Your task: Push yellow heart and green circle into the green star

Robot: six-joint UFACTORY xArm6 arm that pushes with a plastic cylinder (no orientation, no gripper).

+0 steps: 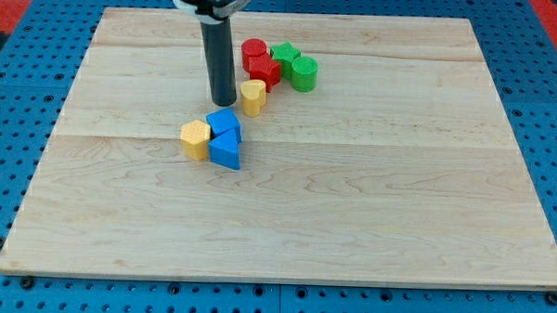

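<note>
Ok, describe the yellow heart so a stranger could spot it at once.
Start at the dark rod near the board's top; my tip ends just left of the yellow heart. It sits below the red blocks, unlike the other yellow block, which touches the blue ones.

My tip (223, 101) stands just left of the yellow heart (253, 96), with open board to its left. Toward the view's top middle, the red blocks (259, 63), green star (284, 54) and green circle (303, 74) crowd together. Below the tip, the blue blocks (225, 138) and yellow hexagon (195, 140) bar the way.
</note>
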